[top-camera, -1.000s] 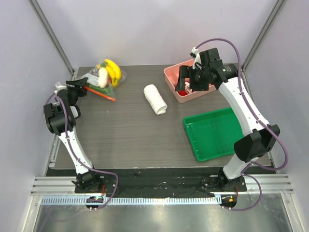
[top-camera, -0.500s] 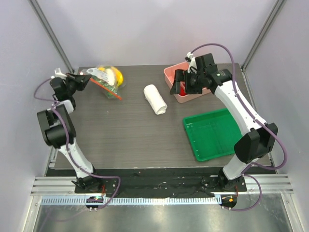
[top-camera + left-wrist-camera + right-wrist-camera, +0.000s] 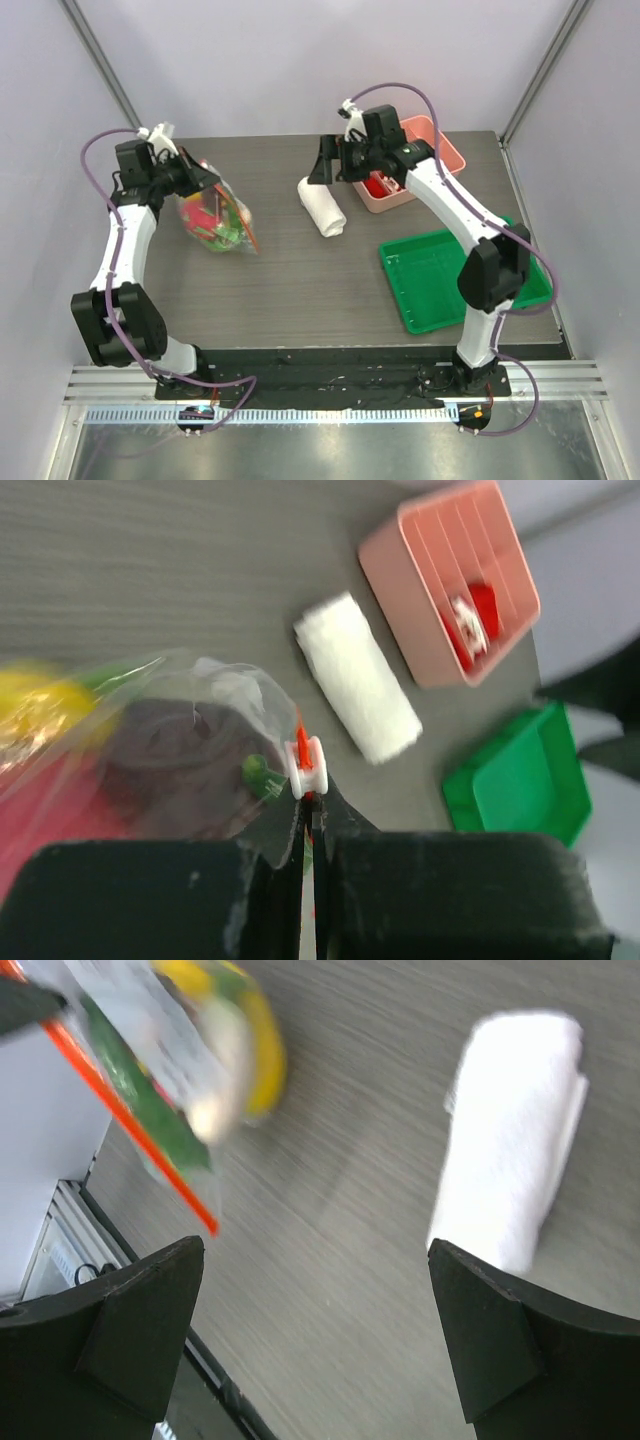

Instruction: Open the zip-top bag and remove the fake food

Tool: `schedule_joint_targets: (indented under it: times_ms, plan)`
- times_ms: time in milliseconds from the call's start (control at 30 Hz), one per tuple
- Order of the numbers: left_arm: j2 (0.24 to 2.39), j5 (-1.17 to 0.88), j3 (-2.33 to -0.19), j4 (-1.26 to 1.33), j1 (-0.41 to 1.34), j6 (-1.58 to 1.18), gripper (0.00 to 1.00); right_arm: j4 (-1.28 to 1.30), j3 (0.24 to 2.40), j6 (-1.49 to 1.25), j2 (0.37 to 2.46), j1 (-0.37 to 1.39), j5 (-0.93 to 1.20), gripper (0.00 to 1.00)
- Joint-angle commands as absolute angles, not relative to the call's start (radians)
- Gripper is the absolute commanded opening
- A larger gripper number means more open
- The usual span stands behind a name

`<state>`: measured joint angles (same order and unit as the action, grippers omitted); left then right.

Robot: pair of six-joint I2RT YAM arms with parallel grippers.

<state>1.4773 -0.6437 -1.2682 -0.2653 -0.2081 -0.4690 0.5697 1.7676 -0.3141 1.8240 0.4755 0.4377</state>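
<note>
One zip-top bag (image 3: pixel 212 218), pinched in the closed left gripper (image 3: pixel 306 815), orange strip (image 3: pixel 245 230) slanting near-right; right gripper (image 3: pixel 315 1260) gapes, empty.

I see bare table (image 3: pixel 285 265) between bag (image 3: pixel 215 215) and towel (image 3: pixel 322 205), room to pass; the towel lies close by my right gripper (image 3: pixel 320 168)

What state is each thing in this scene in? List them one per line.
left end effector: shut on the zip-top bag at its zip edge.
zip-top bag: hanging from that grip, not emptied.
fake food: inside the bag.
right end effector: open, holding nothing.
towel: rolled up.
pink tray: holds red-and-white pieces.
</note>
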Motion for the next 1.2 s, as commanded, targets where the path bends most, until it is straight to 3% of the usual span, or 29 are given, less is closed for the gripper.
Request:
schedule_joint_targets:
  times_ms: [0,100,200,500,767,933,1100,1167]
  plan:
    - [1.422,-0.878,-1.333,-0.478,-0.195,-0.218,0.00,0.538,1.971,-0.235,1.937,0.534,0.495,1.00]
    - [1.436,-0.914,-1.370,-0.667,-0.195,-0.100,0.00,0.522,2.058,-0.154,2.002,0.578,0.511,1.00]
    - [1.393,-0.923,-1.321,-0.572,-0.190,-0.149,0.00,0.405,2.051,-0.083,2.029,0.603,0.579,1.00]
    - [1.414,-0.973,-1.380,-0.678,-0.112,-0.011,0.00,0.123,1.959,0.190,2.120,0.630,0.787,0.97]
    - [1.373,-0.924,-1.370,-0.761,-0.046,0.118,0.00,-0.078,1.939,0.170,2.186,0.667,0.992,0.88]
    - [1.328,-0.905,-1.341,-0.787,-0.025,0.158,0.00,-0.167,2.012,0.086,2.241,0.673,1.124,0.72]
    - [1.316,-0.864,-1.341,-0.821,-0.009,0.187,0.00,-0.198,1.987,0.051,2.226,0.696,1.160,0.68]
    - [1.312,-0.838,-1.336,-0.825,-0.008,0.195,0.00,-0.228,1.939,0.051,2.200,0.703,1.152,0.61]
